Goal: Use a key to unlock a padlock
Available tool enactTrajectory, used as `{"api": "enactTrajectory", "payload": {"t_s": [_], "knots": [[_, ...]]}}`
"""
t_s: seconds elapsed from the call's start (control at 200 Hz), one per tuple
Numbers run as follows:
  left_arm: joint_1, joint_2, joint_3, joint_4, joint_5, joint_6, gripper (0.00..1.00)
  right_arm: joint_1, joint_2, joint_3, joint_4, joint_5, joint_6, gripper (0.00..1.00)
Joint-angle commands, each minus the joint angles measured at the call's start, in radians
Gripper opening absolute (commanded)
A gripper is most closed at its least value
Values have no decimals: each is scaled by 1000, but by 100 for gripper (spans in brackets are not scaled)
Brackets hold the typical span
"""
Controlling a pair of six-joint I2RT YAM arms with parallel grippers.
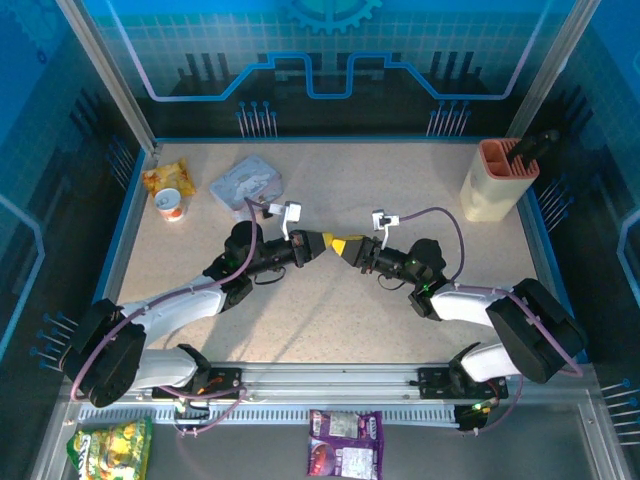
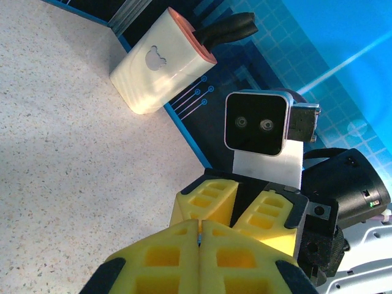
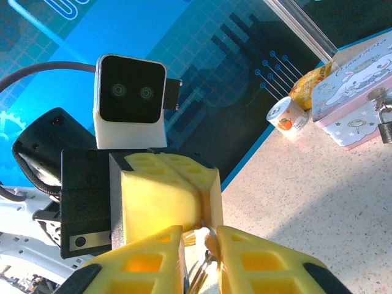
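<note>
My two grippers meet tip to tip over the middle of the table. The left gripper (image 1: pixel 320 243) (image 2: pixel 199 223) is shut, its yellow pads pressed together on a thin sliver at the tips. The key (image 3: pixel 201 272), thin silvery metal on a ring, runs from those tips down between the fingers of the right gripper (image 1: pixel 347 246) (image 3: pixel 200 236), which stand apart. The padlock (image 3: pixel 386 125) hangs at the front of the pale tin (image 3: pixel 349 116) (image 1: pixel 247 183), behind both grippers and a little to their left.
A cream and pink holder (image 1: pixel 497 178) (image 2: pixel 162 61) with a dark tool stands at the back right. A small can (image 1: pixel 171 204) (image 3: pixel 286 116) and a yellow snack bag (image 1: pixel 160 178) sit at the back left. Two packets (image 1: pixel 345 443) lie below the front rail.
</note>
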Motion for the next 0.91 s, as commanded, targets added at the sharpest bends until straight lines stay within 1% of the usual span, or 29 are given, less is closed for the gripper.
{"api": "enactTrajectory", "payload": {"t_s": [0.0,0.295,0.45,0.59,0.785,0.901], "knots": [[4,6,37,27,10,4,0,16,-18,30,-11,-27,-24,19],[3,14,43,26,16,6,0,17,-36,38,-49,-26,-33,12],[4,20,47,32,16,3,0,17,-40,35,-46,-18,-26,11],[3,23,53,37,17,2,0,16,-46,37,-56,-5,-24,7],[4,18,50,26,12,6,5,11,-78,30,-107,19,-38,1],[4,13,48,17,6,6,14,9,-103,30,-157,34,-57,0]]}}
